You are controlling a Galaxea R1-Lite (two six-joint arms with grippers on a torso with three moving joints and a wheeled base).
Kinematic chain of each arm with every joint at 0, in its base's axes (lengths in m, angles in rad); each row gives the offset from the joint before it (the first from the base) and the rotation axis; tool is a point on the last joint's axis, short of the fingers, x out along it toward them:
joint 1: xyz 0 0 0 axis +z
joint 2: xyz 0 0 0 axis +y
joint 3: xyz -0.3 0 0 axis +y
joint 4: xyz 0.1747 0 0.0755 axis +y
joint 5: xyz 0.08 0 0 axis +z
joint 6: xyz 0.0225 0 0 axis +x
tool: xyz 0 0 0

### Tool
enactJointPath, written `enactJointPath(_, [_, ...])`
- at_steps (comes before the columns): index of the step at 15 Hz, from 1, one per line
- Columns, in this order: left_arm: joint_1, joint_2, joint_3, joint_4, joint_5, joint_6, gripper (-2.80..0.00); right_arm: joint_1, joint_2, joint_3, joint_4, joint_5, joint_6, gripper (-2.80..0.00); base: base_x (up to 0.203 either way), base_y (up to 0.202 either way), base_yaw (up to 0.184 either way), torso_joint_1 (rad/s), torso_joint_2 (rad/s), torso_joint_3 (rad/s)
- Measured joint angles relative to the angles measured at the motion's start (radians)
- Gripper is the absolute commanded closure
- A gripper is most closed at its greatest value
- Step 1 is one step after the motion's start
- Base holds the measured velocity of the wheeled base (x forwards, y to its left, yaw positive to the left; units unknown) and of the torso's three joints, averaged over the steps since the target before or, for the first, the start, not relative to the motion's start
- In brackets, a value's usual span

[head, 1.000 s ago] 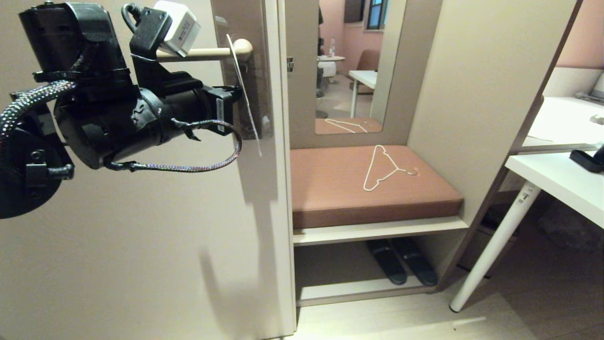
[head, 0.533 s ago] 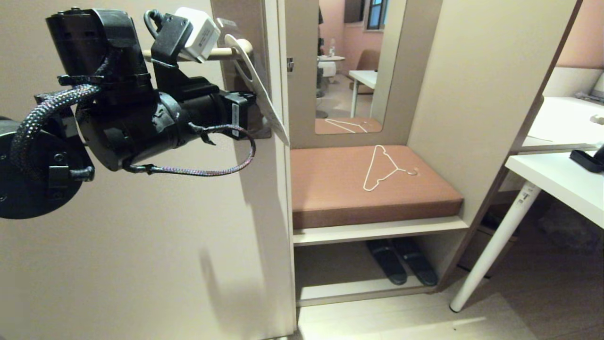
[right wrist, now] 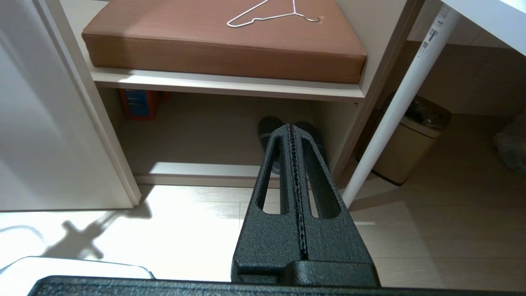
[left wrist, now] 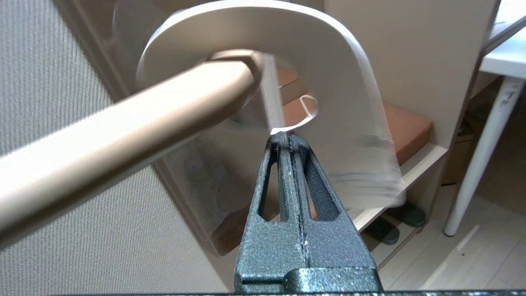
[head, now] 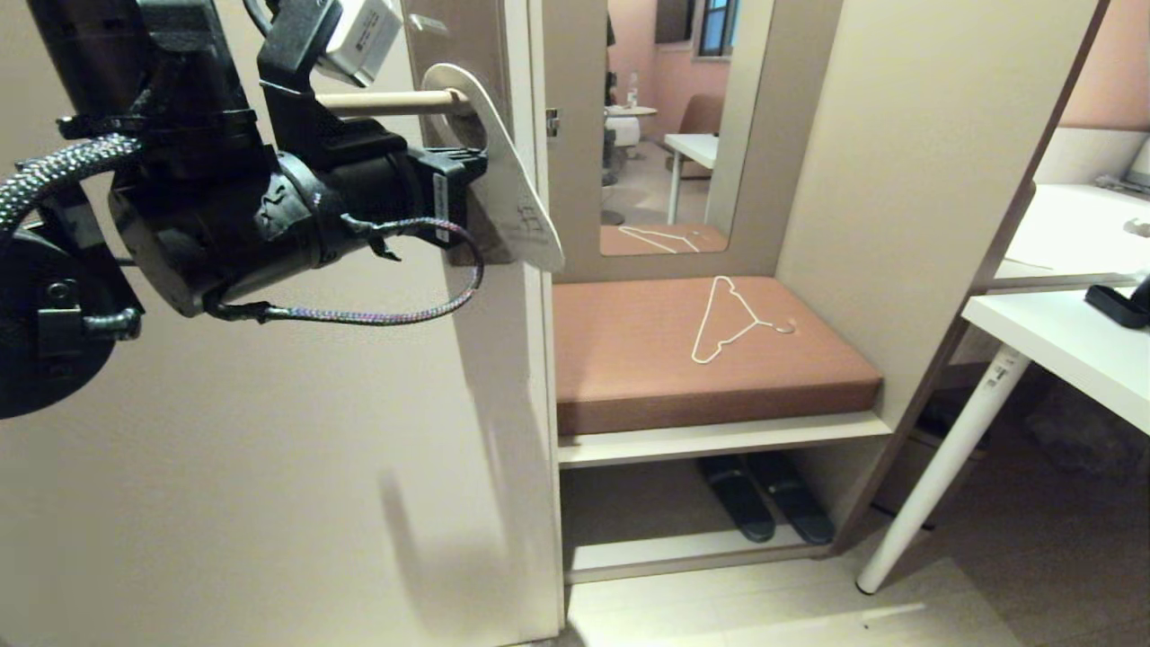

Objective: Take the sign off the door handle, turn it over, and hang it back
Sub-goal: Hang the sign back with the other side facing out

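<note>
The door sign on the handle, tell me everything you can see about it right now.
The flat, round-ended white card sign hangs by its large hole around the slim cream-beige lever door handle, near its knuckle end. It is tilted, its lower end swung out past the door edge. Faint print shows low on its pale face, unreadable. The left gripper, shut, pinches the card just below the hole.

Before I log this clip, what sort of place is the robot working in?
Most likely a hotel guest room entryway. A hang-on door sign sits on the door handle, a cushioned bench with a wire hanger fills an alcove under a mirror, and slippers lie below.
</note>
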Motion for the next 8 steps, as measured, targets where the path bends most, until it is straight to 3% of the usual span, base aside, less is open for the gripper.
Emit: enactJointPath(8, [-0.013, -0.015, 0.002, -0.001, 0.003, 0.0, 0.0, 0.0, 0.0, 0.0, 0.0, 0.0, 0.0, 0.0, 0.0, 0.0, 0.0, 0.0, 0.0, 0.0])
